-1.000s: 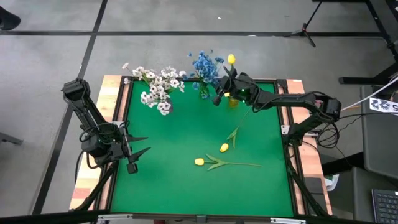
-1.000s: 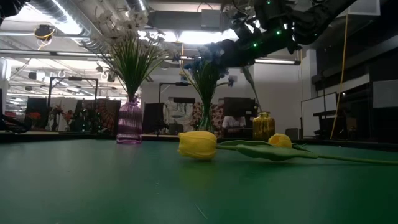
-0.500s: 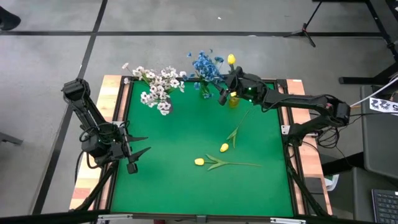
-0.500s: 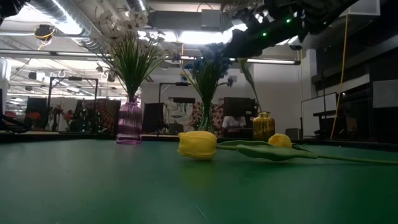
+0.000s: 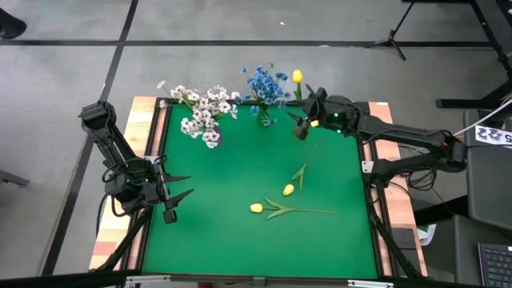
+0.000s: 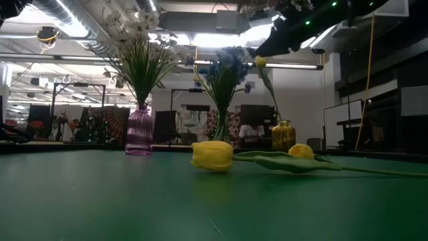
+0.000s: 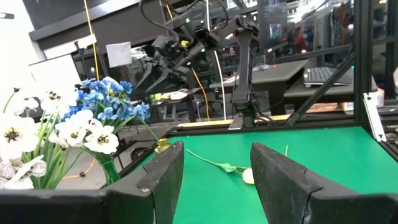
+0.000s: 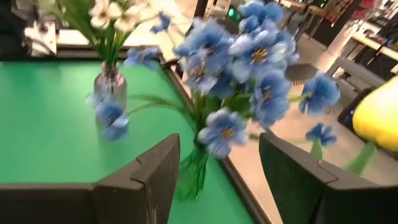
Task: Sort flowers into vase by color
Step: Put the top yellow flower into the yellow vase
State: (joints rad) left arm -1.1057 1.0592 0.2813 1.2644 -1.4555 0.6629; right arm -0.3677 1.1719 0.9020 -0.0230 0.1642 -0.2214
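The right arm reaches across the far right of the green table (image 5: 240, 240), stretched nearly level, and its right gripper (image 5: 302, 126) hangs above the far edge beside the gold vase (image 6: 283, 136). Its fingers are spread with nothing between them in its wrist view.

The left arm is folded at the left edge, with the left gripper (image 5: 178, 192) pointing right over the mat, fingers apart and empty.

The gold vase is mostly hidden beneath the right arm from above. One yellow tulip (image 5: 298, 76) stands in it, stem upright and bud leaning far.

The blue blooms (image 5: 264, 84) fill the middle vase and the white sprays (image 5: 200, 112) the purple vase (image 6: 139, 130).

Two yellow tulips lie flat on the mat: the near tulip (image 5: 257, 208) lies left to right with its bud at the left; the second tulip (image 5: 289, 190) lies diagonally, bud near, stem running far and right.
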